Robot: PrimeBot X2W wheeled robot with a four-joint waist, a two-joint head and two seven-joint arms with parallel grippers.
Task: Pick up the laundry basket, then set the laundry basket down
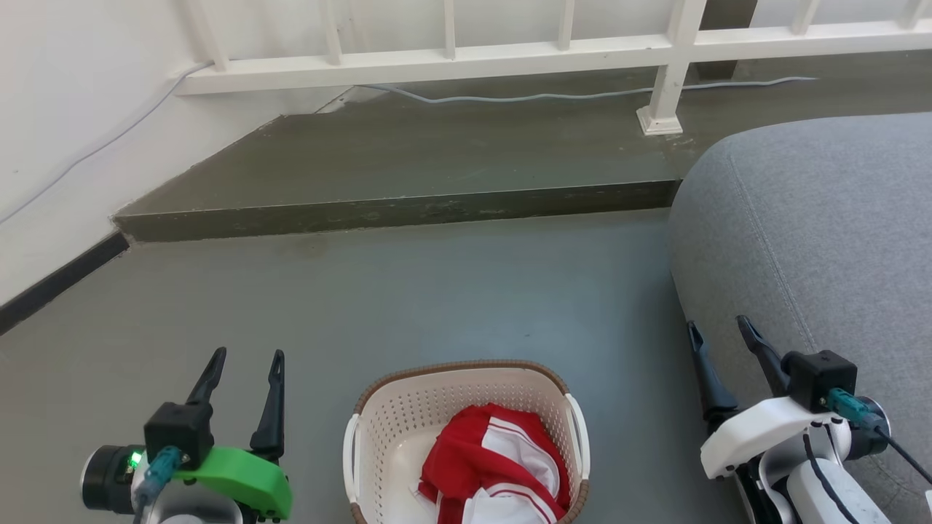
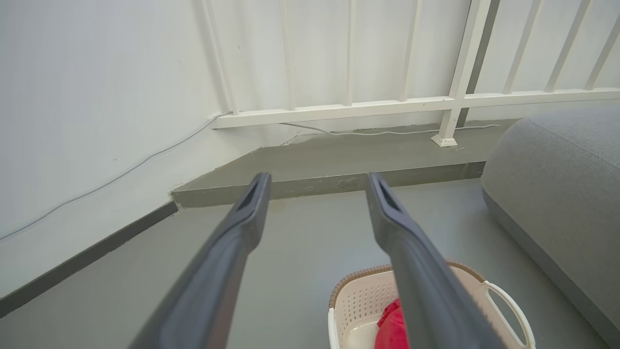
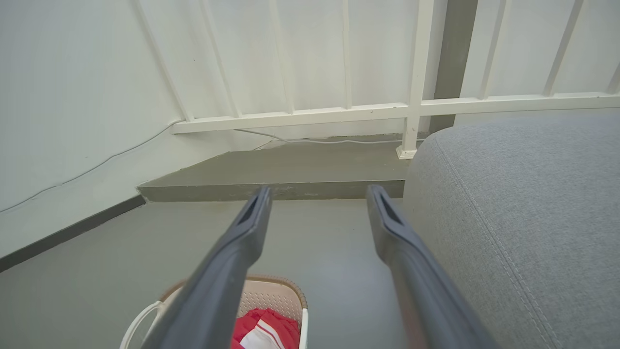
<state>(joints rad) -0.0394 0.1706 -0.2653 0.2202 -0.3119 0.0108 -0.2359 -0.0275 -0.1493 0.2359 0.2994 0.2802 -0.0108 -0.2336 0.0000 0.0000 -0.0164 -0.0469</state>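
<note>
Grey concrete floor [image 1: 437, 291], brown-rimmed cream-white perforated plastic laundry basket [image 1: 437, 407] standing on it between our left gripper [image 1: 247, 354] and right gripper [image 1: 716, 323], red-and-white cloth [image 1: 495, 458] inside; both pincers spread apart, empty

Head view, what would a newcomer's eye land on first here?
The red and white garment bunched in the cream laundry basket, at the bottom centre on the grey floor, stands out first. Next come the open left pincer on its bright green mount and the open right pincer, flanking the basket, with a grey fabric sofa at right.
</note>
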